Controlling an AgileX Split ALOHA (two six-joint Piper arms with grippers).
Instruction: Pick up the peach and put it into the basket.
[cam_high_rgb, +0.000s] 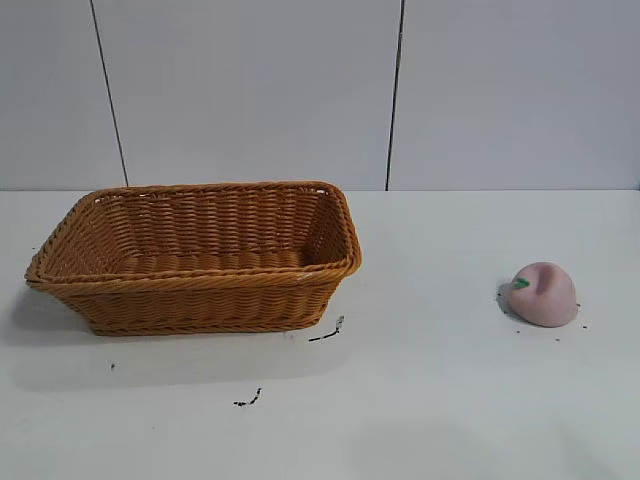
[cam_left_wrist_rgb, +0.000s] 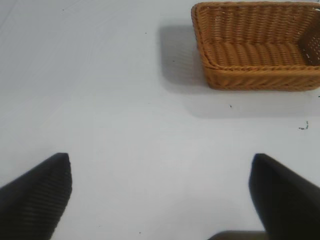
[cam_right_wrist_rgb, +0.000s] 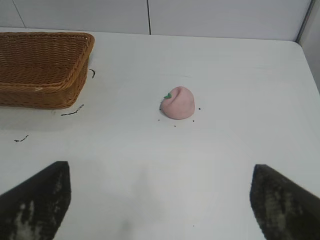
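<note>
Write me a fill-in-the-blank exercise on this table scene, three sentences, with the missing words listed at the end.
1. The peach lies on the white ____, apart from the basket.
2. Inside, the basket holds ____.
3. The right gripper and the left gripper both have their fingers ____, gripping nothing.

Missing words: table; nothing; open

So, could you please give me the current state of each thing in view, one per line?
peach: resting on the table, untouched, apart from the basket.
basket: upright on the table, nothing inside.
left pincer: open, holding nothing, above bare table.
right pincer: open, holding nothing, short of the peach.
</note>
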